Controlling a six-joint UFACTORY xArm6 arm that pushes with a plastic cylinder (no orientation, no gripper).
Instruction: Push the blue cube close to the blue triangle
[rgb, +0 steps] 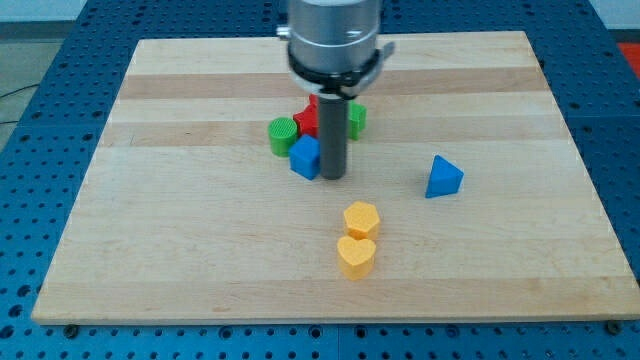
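The blue cube (304, 157) sits near the board's middle. My tip (333, 177) stands right against the cube's right side, apparently touching it. The blue triangle (442, 177) lies well to the view's right of the cube, with my rod between the two. The rod hides part of the blocks behind it.
A green cylinder (282, 135) sits just up-left of the cube. A red block (310, 119) and a green block (355, 120) lie behind the rod. A yellow hexagon (361, 218) and a yellow heart (356, 255) lie toward the view's bottom. The wooden board (180, 250) rests on a blue pegboard.
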